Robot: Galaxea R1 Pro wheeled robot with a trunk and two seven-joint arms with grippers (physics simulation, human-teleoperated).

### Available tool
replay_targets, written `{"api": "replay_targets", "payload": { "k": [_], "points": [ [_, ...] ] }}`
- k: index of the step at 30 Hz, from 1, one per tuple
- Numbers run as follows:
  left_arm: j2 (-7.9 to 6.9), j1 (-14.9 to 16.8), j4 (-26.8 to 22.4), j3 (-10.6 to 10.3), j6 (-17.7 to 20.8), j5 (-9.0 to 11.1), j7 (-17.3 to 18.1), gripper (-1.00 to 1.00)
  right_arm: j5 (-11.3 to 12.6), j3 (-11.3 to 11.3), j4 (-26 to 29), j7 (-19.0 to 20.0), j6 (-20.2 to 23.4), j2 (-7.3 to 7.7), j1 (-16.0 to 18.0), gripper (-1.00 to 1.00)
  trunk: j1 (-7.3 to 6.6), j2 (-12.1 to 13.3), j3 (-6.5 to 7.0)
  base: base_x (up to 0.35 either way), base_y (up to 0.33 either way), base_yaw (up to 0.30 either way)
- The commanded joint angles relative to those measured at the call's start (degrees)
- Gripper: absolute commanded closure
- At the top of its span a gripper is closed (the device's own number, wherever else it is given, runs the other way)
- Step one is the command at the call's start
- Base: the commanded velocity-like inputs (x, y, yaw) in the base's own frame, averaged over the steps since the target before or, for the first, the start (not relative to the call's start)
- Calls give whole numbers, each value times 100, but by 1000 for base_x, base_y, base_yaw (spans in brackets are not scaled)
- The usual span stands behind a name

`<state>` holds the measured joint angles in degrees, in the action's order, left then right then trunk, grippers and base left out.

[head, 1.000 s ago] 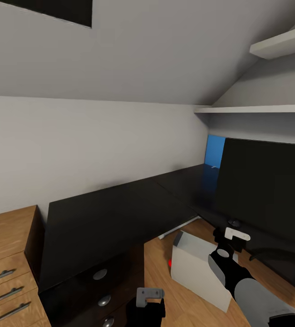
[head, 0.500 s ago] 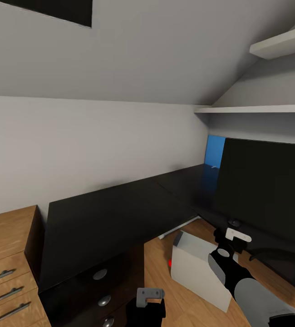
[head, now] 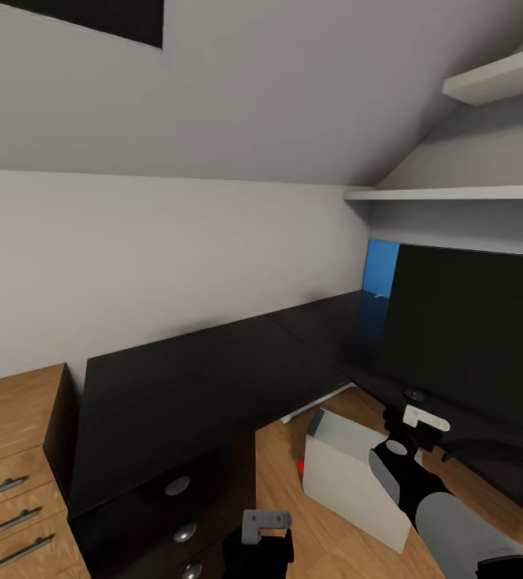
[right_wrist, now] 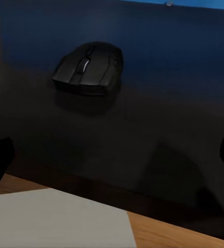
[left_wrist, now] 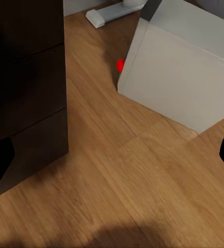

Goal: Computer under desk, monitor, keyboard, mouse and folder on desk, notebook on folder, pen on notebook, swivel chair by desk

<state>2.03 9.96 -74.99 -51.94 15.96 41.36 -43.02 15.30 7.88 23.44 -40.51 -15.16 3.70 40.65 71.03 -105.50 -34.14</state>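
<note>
- You get soft, even light on the pale walls, no glare.
- The glossy table (head: 213,378) reads near-black, faintly reflecting blue.
- A soft shadow darkens the floor (left_wrist: 117,181).

The computer (left_wrist: 181,77) stands on the wood floor (left_wrist: 112,175) beside the black drawer unit (left_wrist: 24,67).

From the head we are looking down over the desk (head: 213,378); both wrist cameras are sharing the computer (left_wrist: 184,77) — close.
</note>
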Motion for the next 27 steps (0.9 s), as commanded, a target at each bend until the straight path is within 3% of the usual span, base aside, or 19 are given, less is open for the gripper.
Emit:
{"api": "replay_targets", "payload": {
  "k": [1,27],
  "points": [
    [-1,6,-7,-9,21,20,-39,-100,61,47,-2,-24,-31,7,5,-100,-1,-3,-6,0,0,0],
    [-9,6,-7,-1,21,21,-39,-100,67,47,2,-19,-89,-9,5,-100,-1,-3,-6,0,0,0]
  ]
}}
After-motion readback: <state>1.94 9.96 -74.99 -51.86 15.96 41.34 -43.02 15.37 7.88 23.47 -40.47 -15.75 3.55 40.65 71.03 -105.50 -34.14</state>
